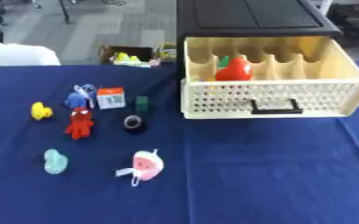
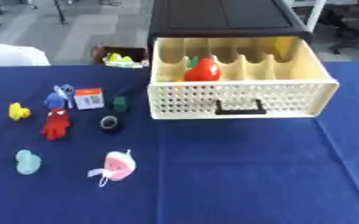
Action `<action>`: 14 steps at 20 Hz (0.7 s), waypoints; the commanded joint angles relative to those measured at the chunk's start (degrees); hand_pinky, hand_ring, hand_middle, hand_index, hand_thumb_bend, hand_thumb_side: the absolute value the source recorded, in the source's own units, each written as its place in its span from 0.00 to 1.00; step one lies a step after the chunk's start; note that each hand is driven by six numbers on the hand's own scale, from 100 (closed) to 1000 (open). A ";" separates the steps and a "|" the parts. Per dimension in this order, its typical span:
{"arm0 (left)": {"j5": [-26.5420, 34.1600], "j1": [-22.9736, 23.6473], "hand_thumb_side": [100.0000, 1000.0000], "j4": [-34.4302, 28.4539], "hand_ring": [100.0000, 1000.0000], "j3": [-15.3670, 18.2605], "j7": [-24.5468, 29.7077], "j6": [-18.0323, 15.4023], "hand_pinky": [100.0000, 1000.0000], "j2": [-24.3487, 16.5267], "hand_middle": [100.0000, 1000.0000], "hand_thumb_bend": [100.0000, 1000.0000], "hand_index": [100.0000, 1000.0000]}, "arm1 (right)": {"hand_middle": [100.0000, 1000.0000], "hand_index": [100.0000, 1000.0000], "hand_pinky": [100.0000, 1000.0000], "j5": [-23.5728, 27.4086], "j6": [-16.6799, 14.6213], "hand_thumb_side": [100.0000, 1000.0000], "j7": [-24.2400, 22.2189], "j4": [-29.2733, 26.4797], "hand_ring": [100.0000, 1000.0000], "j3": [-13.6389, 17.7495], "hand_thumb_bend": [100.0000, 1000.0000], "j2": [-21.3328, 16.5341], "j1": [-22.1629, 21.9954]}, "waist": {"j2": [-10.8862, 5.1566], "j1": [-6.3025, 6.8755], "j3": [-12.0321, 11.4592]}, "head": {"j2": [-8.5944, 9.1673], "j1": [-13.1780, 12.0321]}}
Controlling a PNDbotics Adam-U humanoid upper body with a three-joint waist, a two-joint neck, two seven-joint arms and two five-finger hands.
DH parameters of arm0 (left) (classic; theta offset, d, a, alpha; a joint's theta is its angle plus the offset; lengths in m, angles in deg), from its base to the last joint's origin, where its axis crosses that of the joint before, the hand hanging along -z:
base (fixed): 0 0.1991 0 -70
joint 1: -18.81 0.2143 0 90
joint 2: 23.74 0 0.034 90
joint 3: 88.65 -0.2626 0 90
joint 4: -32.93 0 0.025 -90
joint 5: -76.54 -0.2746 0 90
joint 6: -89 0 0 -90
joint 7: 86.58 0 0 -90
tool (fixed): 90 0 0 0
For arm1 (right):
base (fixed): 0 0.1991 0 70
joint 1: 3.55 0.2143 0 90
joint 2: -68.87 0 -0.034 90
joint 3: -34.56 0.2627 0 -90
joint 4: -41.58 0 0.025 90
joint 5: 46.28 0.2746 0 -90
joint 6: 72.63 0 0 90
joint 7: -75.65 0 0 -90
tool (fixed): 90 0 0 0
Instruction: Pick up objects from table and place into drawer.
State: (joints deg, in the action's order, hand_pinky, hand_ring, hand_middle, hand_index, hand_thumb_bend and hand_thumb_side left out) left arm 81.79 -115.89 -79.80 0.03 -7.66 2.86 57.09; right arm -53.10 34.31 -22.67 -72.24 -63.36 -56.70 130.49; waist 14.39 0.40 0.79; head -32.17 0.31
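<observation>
No robot hand shows, so I cannot tell its state, and the pink plush toy (image 1: 146,165) near the worktop's (image 1: 274,175) front edge, far from the open drawer (image 1: 274,98), looks soft and light, best squeezed round its fat middle.

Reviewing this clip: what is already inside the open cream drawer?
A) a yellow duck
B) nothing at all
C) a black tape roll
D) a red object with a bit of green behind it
D: a red object sits in the open drawer, while the yellow toy and the black roll lie out on the blue cloth.
</observation>
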 commanded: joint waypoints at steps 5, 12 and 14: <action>1.81 4.18 0.83 -1.85 0.48 0.93 -0.35 -0.08 0.29 -0.61 0.54 0.00 0.81 | 0.51 0.78 0.60 6.42 2.04 1.00 -16.02 -0.77 0.53 -4.85 0.00 -5.75 3.16 | -1.37 -0.51 -0.04 | -0.12 -0.19; 1.37 9.83 0.86 -1.86 0.48 2.43 -0.02 -0.73 0.29 -0.83 0.54 0.00 0.81 | 0.54 0.81 0.59 14.97 4.00 1.00 -22.35 -0.77 0.55 -8.52 0.00 -7.80 3.32 | -1.35 -0.85 0.13 | 0.01 -0.17; 1.68 11.02 0.87 -1.86 0.48 2.71 -0.30 -1.05 0.29 -0.56 0.54 0.00 0.81 | 0.57 0.83 0.59 16.48 4.74 1.00 -24.17 -0.77 0.56 -9.83 0.00 -7.61 3.75 | -1.46 -0.92 0.12 | -0.05 -0.07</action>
State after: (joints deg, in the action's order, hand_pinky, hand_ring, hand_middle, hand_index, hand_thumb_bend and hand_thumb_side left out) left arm 83.33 -104.36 -80.55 1.88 -7.86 2.16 57.13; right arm -38.01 38.78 -45.86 -72.40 -73.22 -62.34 133.23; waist 14.14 -0.49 0.85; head -32.17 0.15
